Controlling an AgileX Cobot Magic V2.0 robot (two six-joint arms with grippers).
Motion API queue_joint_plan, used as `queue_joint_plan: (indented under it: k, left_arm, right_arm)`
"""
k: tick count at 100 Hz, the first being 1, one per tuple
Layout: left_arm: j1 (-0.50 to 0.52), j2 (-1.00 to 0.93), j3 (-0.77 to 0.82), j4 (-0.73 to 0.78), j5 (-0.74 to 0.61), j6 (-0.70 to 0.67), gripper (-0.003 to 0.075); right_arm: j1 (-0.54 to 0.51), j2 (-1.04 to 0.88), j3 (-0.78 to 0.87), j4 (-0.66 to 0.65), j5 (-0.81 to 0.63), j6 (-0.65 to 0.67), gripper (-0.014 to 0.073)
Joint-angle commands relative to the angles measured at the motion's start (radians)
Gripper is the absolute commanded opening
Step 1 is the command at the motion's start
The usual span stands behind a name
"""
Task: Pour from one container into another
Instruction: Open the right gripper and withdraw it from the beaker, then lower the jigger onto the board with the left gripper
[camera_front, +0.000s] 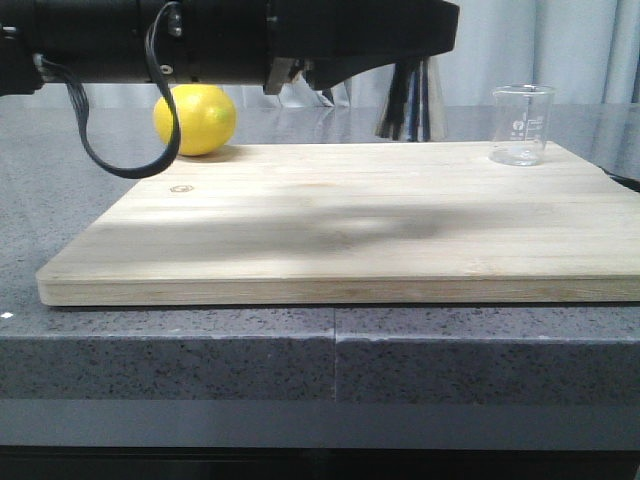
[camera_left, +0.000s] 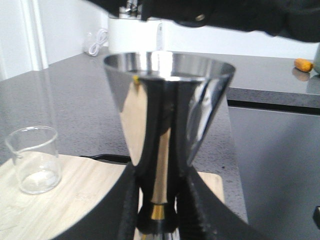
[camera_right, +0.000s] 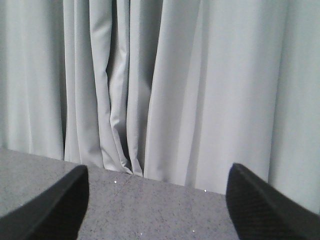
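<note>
1. The bamboo board (camera_front: 340, 225) lies nearest, its front edge bare, probably to catch spills.
2. Above it the left gripper (camera_left: 159, 210) pinches the steel jigger (camera_left: 167, 115) at the waist, upright, mouth ready to receive.
3. The glass beaker (camera_front: 521, 125) stands ungripped at the far right corner, apart from the lemon (camera_front: 195, 119).
4. The right gripper (camera_right: 157, 210), fingers spread, faces curtains (camera_right: 160, 85), holding nothing.

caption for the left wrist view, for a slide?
Left gripper clamps steel jigger at its waist; glass beaker stands on board.

Left arm over the board, jigger in its grip

The left gripper (camera_front: 405, 100) clasps the steel jigger (camera_front: 412, 100) above the wooden board; beaker (camera_front: 521, 124) far right, lemon (camera_front: 195, 119) left.
</note>
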Motion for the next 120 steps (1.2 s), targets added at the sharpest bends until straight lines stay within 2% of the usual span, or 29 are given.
queue_joint_plan:
  k: [1, 48, 81, 120]
  left_arm:
    - [0.011, -0.052, -0.029, -0.084, -0.059, 0.021, 0.0058]
    - [0.155, -0.002, -0.029, -0.125, -0.098, 0.025, 0.0058]
    - [0.171, 0.095, -0.029, -0.144, -0.171, 0.027, 0.0058]
    - [0.172, 0.156, -0.029, -0.145, -0.194, 0.077, 0.0058]
  right_arm:
    - [-0.005, -0.059, -0.020, 0.000, -0.039, -0.001, 0.0516]
    - [-0.003, -0.126, -0.020, 0.000, 0.043, -0.001, 0.0516]
    - [-0.002, -0.131, -0.020, 0.000, 0.058, -0.001, 0.0516]
    - [-0.002, -0.136, -0.020, 0.000, 0.091, -0.001, 0.0516]
